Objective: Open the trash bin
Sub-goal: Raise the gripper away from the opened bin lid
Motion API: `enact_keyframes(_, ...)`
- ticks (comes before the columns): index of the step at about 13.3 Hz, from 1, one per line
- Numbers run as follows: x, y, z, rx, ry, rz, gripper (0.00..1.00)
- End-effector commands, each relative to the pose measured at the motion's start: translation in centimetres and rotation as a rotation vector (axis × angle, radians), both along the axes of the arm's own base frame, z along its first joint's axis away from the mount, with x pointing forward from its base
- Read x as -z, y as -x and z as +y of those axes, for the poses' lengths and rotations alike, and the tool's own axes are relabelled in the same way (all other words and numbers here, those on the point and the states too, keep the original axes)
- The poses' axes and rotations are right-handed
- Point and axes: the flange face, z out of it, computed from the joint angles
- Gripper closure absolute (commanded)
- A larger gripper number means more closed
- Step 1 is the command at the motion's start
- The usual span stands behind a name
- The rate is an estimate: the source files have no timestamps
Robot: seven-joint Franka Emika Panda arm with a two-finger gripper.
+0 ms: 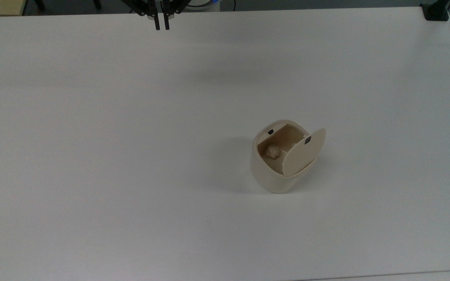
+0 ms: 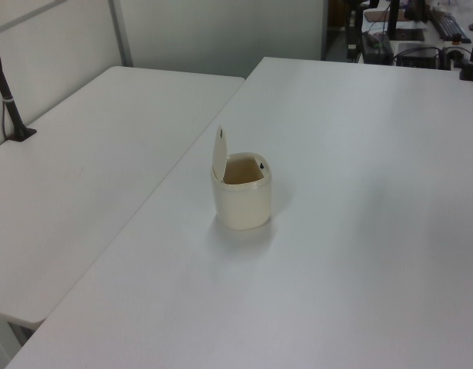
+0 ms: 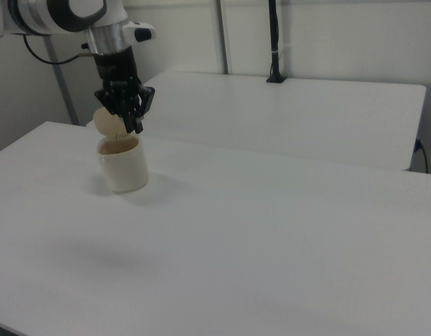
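Mid-table in the top view sits the trash bin point(image 1: 277, 164) with its lid point(image 1: 303, 152) flipped up, something crumpled half-hidden inside, while the gripper point(image 1: 161, 25), cut off by the top edge, has its fingers nearly together, holding nothing.

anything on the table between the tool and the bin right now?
Nothing visible. In the top view the tool sits at the table's far edge, and only bare white table lies between it and the bin. The bin's lid stands raised, with a small crumpled wad inside.
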Motion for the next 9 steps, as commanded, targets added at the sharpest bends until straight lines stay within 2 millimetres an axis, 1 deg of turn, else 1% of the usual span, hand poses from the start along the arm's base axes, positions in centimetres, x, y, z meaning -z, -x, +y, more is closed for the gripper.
enact_keyframes(1, -0.45, 1.42, -0.69, 0.031, 0.013, 0.006, 0.22)
enact_keyframes(3, -0.42, 1.31, -0.79, 0.032, 0.015, 0.002, 0.03)
enact_keyframes(4, -0.53, 1.25, -0.89, 0.033, 0.016, -0.004, 0.00)
enact_keyframes(5, -0.54, 1.18, -1.31, 0.041, 0.016, -0.008, 0.00)
enact_keyframes(9, -0.56, 1.10, -1.25, 0.039, 0.018, -0.011, 0.00)
